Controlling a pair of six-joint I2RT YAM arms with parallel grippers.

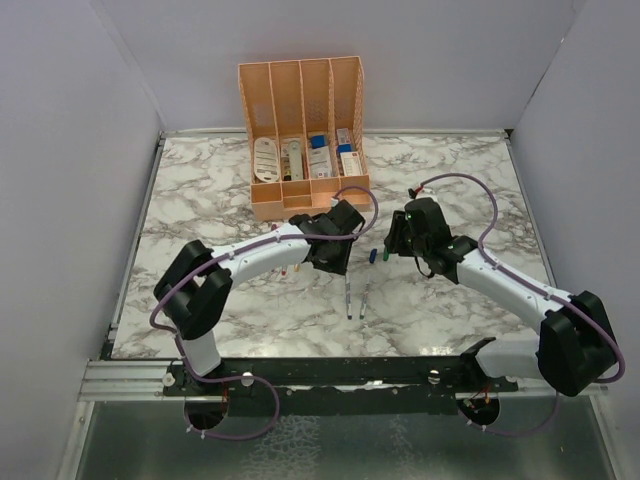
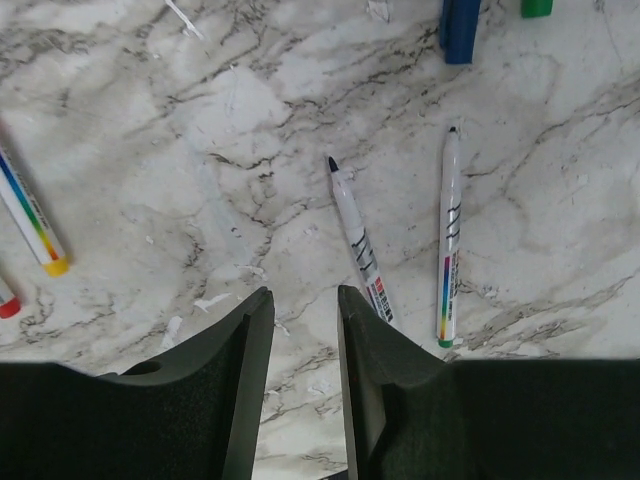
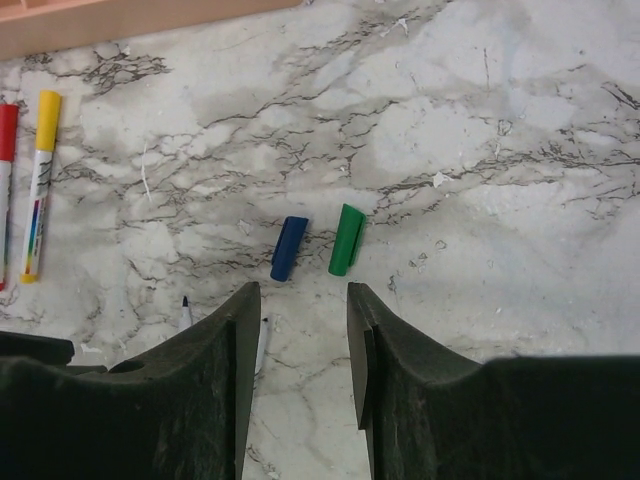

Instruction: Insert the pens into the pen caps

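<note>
Two uncapped grey-white pens (image 2: 355, 240) (image 2: 450, 232) lie side by side on the marble, dark tips pointing away from my left gripper (image 2: 305, 295). That gripper hovers open and empty just short of them. A blue pen cap (image 3: 289, 248) and a green pen cap (image 3: 347, 240) lie loose just ahead of my right gripper (image 3: 303, 290), which is also open and empty. From above, both pens (image 1: 356, 297) lie in front of the two grippers, with the caps (image 1: 378, 255) between them. A yellow-capped pen (image 3: 40, 185) and a red-capped pen (image 3: 5, 170) lie further left.
A peach organiser (image 1: 300, 130) holding white boxes and cards stands at the back centre. Grey walls close off the table's left, right and rear sides. My two arms (image 1: 260, 255) (image 1: 500, 280) angle inward towards the middle.
</note>
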